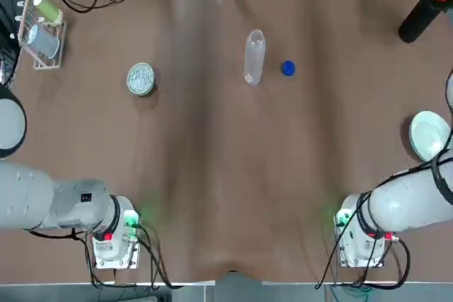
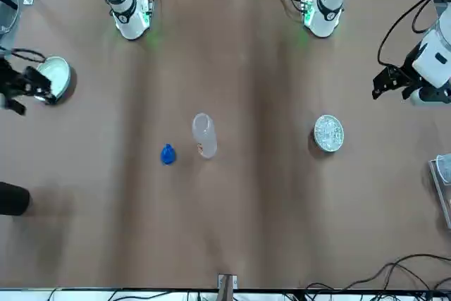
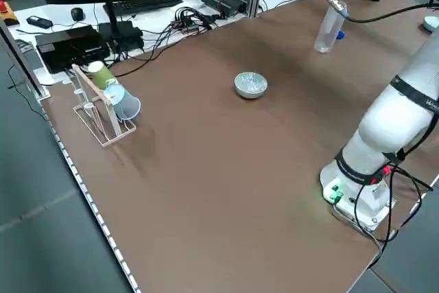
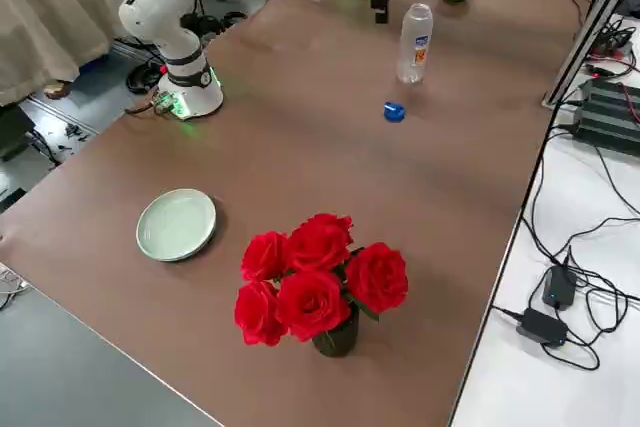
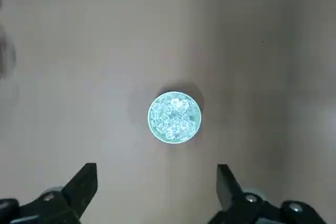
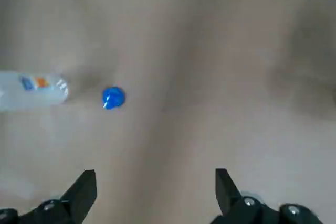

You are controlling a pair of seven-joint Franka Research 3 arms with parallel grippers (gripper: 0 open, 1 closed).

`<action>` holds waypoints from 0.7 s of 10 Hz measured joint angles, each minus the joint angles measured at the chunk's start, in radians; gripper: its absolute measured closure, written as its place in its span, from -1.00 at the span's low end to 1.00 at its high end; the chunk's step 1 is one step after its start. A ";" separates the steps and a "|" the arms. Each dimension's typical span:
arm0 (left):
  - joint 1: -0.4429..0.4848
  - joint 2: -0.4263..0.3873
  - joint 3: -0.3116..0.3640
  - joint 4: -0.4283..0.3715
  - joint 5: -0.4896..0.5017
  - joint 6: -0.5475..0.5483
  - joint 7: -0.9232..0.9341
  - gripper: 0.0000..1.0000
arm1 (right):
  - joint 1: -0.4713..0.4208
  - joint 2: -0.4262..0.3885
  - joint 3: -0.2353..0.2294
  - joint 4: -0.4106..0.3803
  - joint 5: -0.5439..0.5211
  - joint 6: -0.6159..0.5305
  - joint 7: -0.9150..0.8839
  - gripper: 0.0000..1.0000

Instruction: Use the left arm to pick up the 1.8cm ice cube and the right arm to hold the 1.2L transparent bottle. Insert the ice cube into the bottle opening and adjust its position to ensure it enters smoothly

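Cap (image 1: 288,68) beside bottle (image 1: 255,57) — ice bowl (image 1: 141,79) apart

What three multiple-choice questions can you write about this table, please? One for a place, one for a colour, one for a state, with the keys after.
1. Where does the bowl of ice cubes stand?
A) on the robot's left of the bottle
B) on the robot's right of the bottle
C) between the bottle and the blue cap

2. Which colour are the flowers?
A) yellow
B) white
C) red

3. How is the left end effector?
A) closed on the cap
B) open, holding nothing
C) closed on the bottle

Key:
1: A, the top view shows the bowl left of the bottle.
2: C, the right side view shows red petals.
3: B, its wrist view shows fingers wide apart, nothing between them.
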 joint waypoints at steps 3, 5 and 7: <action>0.000 0.014 -0.001 -0.026 0.000 0.024 0.000 -1.00 | -0.002 0.047 -0.006 -0.127 0.286 0.056 -0.252 -1.00; -0.002 0.028 -0.008 -0.132 0.000 0.147 0.000 -1.00 | -0.002 0.048 -0.006 -0.198 0.382 0.114 -0.416 -1.00; -0.003 0.036 -0.021 -0.240 0.000 0.265 0.000 -1.00 | -0.002 0.048 -0.006 -0.272 0.489 0.154 -0.605 -1.00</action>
